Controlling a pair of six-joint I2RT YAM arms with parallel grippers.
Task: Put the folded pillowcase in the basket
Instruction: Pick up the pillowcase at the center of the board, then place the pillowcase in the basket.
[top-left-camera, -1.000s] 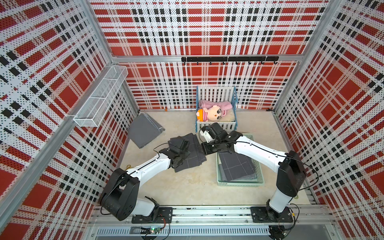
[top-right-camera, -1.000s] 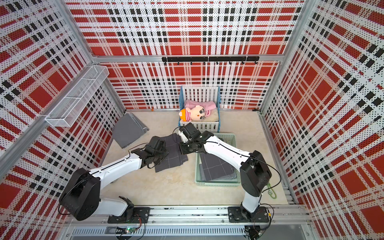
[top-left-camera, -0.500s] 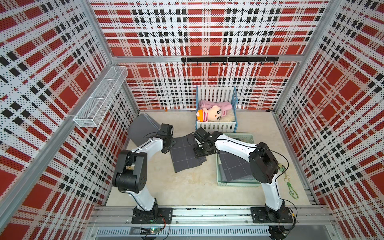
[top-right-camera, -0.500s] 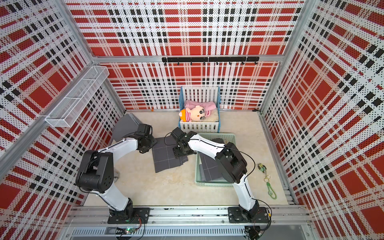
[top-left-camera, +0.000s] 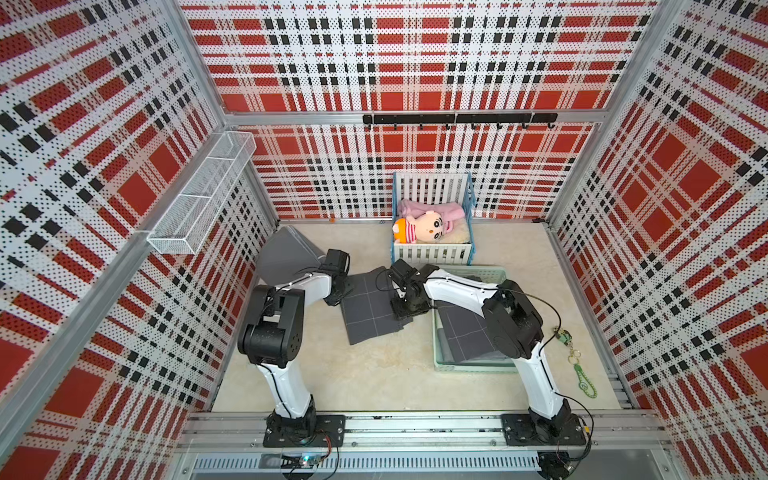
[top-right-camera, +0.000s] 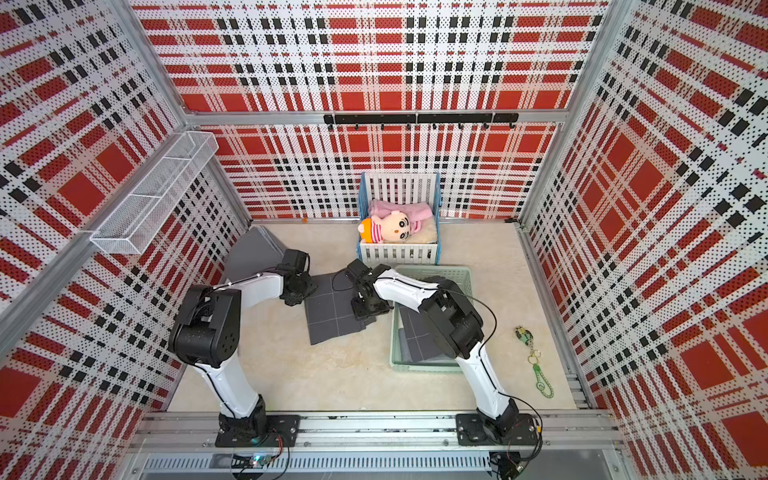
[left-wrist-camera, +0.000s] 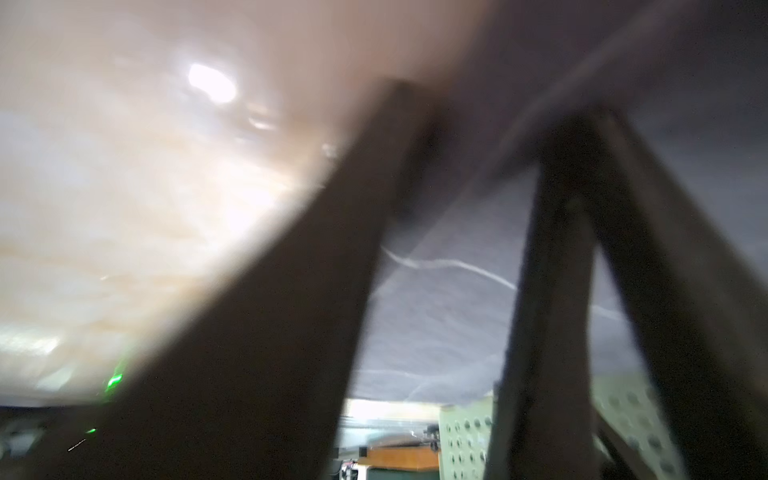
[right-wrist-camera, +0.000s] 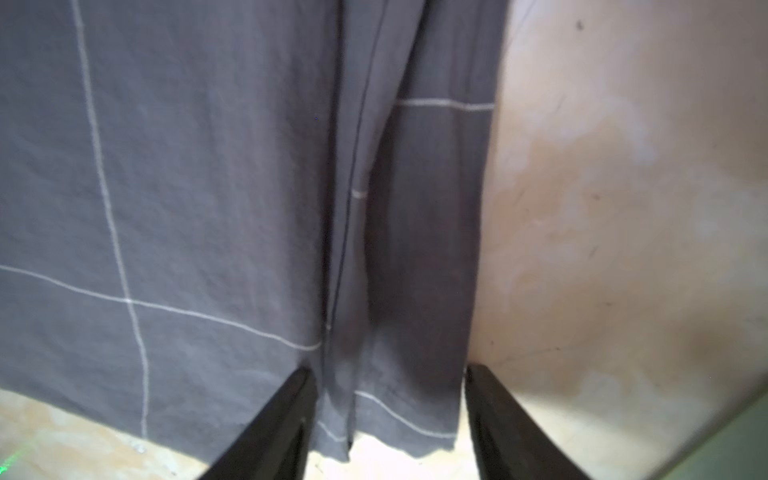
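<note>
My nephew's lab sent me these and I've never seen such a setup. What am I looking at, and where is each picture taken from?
Two robot arms, the left arm and the right arm, are bolted to a rail at the edge of a table inside plaid walls. Both top views look down from one camera head overhead. The two close-ups come from cameras on the arms' wrists.

On the table lie a folded grey pillowcase with white lines, a mint-green basket already holding grey cloth, a toy crib with a doll, and a keychain.

The right gripper is open, its fingers astride the pillowcase's edge. The left gripper is at the opposite edge. Its picture is blurred, so I cannot tell whether it pinches the cloth.
</note>
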